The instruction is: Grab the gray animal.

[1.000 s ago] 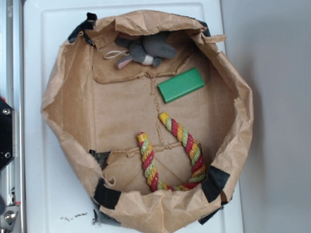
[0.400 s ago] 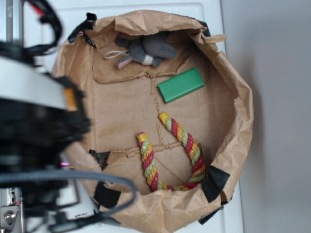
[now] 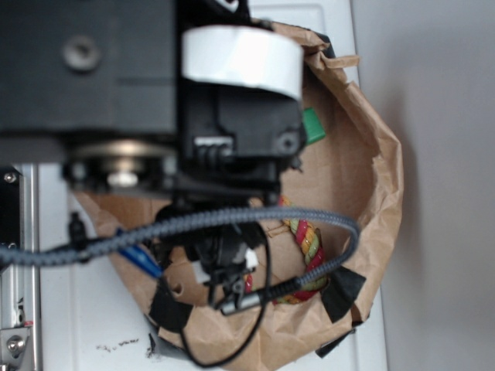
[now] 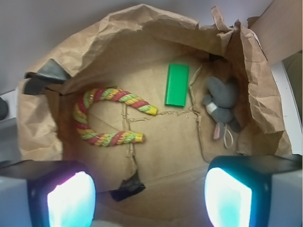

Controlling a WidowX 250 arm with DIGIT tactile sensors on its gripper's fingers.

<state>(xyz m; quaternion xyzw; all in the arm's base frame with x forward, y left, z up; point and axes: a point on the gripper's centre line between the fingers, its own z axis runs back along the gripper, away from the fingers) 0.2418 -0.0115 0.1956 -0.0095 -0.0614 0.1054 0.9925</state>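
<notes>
— Over at the right wall of the paper bag (image 4: 258,94), in the wrist view, the gray animal (image 4: 221,103) is lying tucked against the crumpled side.

— Which way from the gripper (image 4: 149,198)?

— Up and to the right of it, past the right fingertip (image 4: 229,198). Its body is running top to bottom in that view, string loop toward the near end.

— Are the jaws shut?

— No, they are standing spread wide, holding nothing. I reckon the arm needs to be shifting right; the green block (image 4: 177,84) is sitting just left of the toy.
</notes>
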